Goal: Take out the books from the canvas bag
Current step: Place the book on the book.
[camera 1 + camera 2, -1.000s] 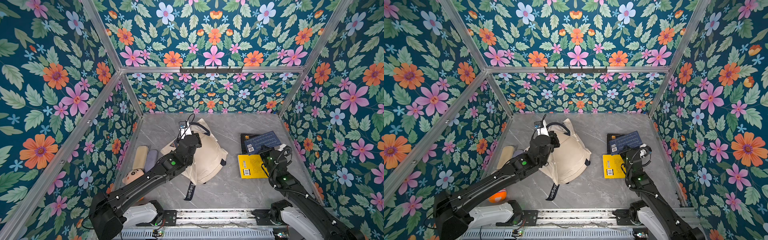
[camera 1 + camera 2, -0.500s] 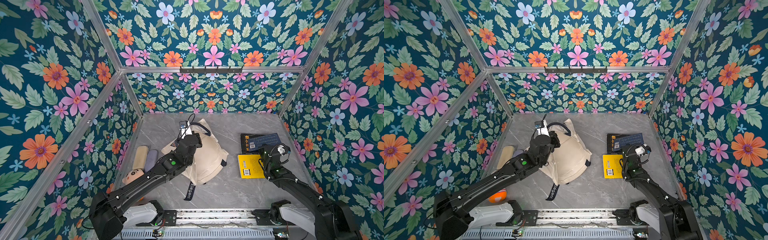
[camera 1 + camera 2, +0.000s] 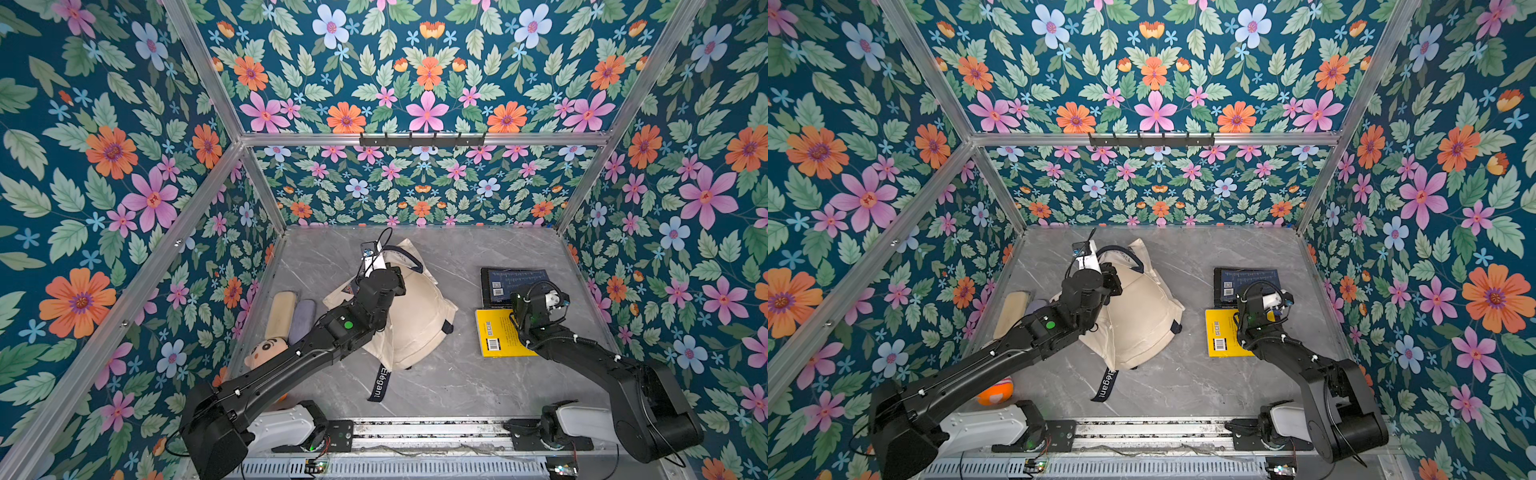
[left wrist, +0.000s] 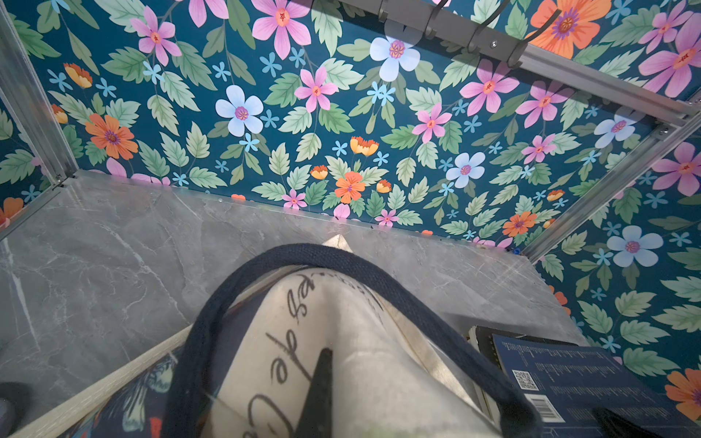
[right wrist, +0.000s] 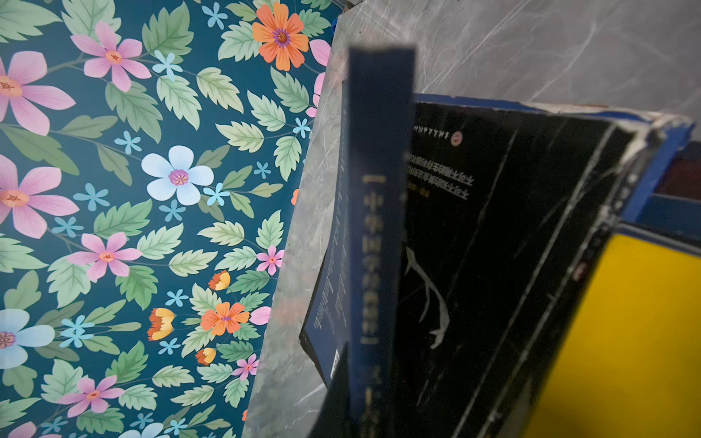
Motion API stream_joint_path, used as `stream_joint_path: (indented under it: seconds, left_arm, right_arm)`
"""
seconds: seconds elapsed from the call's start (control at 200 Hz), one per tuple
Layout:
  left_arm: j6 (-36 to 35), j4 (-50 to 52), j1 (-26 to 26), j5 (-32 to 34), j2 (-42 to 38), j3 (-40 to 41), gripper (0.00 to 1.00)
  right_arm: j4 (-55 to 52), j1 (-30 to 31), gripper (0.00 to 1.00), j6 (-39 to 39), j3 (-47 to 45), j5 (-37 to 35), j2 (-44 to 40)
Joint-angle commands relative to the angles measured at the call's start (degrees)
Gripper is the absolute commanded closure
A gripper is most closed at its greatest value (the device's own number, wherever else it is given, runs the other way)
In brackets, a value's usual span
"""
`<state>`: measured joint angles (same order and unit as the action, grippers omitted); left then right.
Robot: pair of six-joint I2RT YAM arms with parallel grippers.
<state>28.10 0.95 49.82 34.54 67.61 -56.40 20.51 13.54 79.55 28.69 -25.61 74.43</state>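
Navy book [image 3: 505,279] in right gripper [image 3: 524,296]

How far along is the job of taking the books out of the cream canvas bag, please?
Done: a yellow paperback book and a black book lie on the grey marble table outside the cream canvas bag. In hand: the right end effector grips a dark blue book atop the black one; the left end effector pinches the bag. Left: what looks like a patterned dark book lies at the bag's mouth.
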Motion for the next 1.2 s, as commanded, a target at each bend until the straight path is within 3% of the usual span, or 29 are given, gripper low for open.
stream_joint_path:
  seconds: [0.0,0.1,0.225,0.56,0.775,1.035,1.195]
  left_arm:
    - [0.21,-1.52,0.06,0.06,-0.03,-0.66,1.0]
    - [0.2,-1.4,0.02,-0.22,0.23,-0.88,1.0]
    - [0.12,-1.26,0.01,-0.21,0.15,-0.99,1.0]
    - [-0.06,-1.17,0.03,-0.18,-0.11,-0.99,1.0]
    - [-0.17,-1.13,0.06,-0.18,-0.46,-1.02,1.0]
    - [-0.06,-1.13,0.01,-0.18,-0.29,-1.08,1.0]
    - [-0.02,-1.16,0.09,0.04,-0.29,-1.03,1.0]
  right_arm:
    - [-1.0,0.0,0.89,2.9,0.52,0.13,0.51]
    - [-2.58,0.04,0.83,4.3,1.02,1.36,0.8]
    - [-4.16,0.01,0.69,4.54,1.13,2.43,0.71]
    - [-8.83,-1.16,0.48,3.87,0.76,9.66,-2.46]
    - [-4.18,-5.56,0.45,1.37,-2.56,17.67,-4.94]
    - [-7.59,-7.93,0.43,-5.9,1.83,23.21,-4.03]
    - [-13.3,-7.98,0.33,-8.18,3.57,24.37,-7.87]
